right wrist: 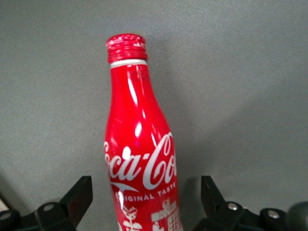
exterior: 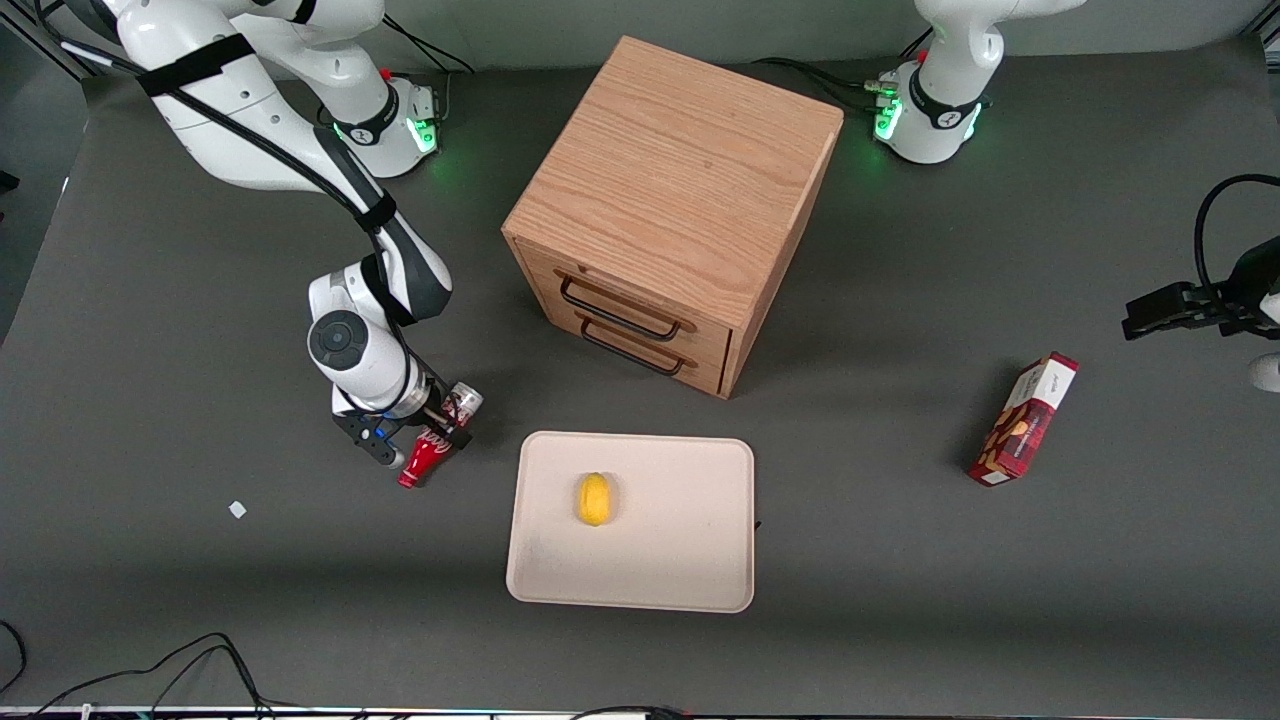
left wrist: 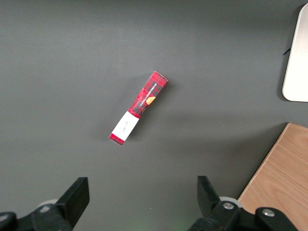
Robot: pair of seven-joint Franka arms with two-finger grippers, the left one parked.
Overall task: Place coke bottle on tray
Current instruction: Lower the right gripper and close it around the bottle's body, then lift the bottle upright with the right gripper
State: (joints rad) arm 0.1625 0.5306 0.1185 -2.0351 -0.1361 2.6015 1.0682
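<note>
The gripper (exterior: 425,445) straddles the lying coke bottle (exterior: 432,442) near the tray (exterior: 680,560), fingers open; grasping and placing remain.

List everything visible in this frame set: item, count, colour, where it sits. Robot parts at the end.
coke bottle: 1, red with white lettering, lying on the table toward the working arm's end, beside the tray, not on it.
tray: 1, cream-beige, on the table in front of the drawer cabinet.
yellow fruit: 1, yellow, on the tray.
drawer cabinet: 1, light wood, two dark handles, mid-table.
snack box: 1, red, toward the parked arm's end.
white scrap: 1, white, on the table near the working arm.
table: 1, dark grey.
gripper: 1, black fingers open, one on each side of the coke bottle's body.
</note>
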